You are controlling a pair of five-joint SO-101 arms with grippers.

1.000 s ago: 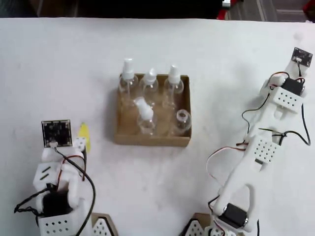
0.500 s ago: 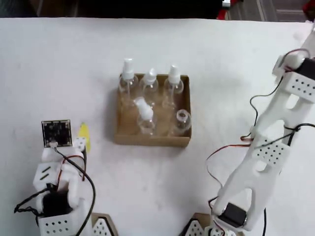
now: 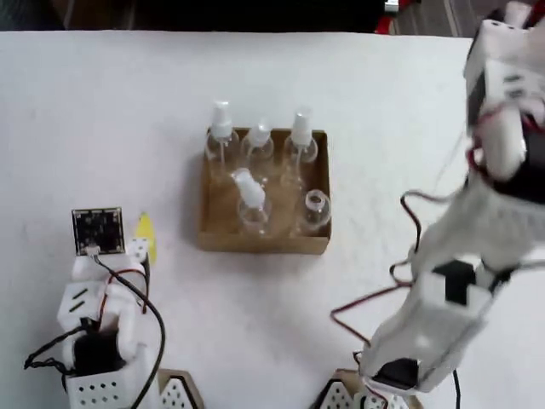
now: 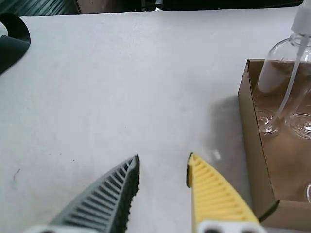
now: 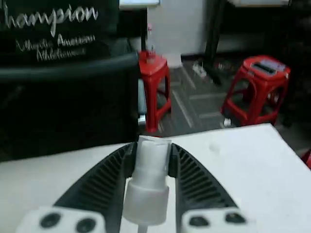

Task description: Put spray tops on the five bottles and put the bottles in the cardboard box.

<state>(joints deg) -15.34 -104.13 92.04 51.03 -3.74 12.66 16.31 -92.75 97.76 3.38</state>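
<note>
Five clear plastic bottles (image 3: 258, 146) stand in the shallow brown cardboard box (image 3: 264, 244) mid-table in the high view; three along the far wall and one at near left wear white spray tops (image 3: 221, 112), the near-left one's tilted; the near-right bottle (image 3: 315, 209) has a bare round neck. Left arm (image 3: 98, 324) sits at the near left of the white table (image 3: 102, 119), well apart from the box; right arm (image 3: 473, 247) rises at the right edge. The left wrist view adds the left claw (image 4: 163, 165), released, its ridged grey finger (image 4: 109, 204) and yellow finger (image 4: 214, 194) parted over bare tabletop; the box's left wall lies just right of it in the scene, raw cardboard edge, a bottle inside with a thin dip tube. The right wrist view adds the right claw (image 5: 151, 148) clenched on a loose spray top (image 5: 148, 187), white and cylindrical, black ridged fingers on both sides of it, raised over the far right of the table; two red stools (image 5: 260, 87) on the floor beyond.
</note>
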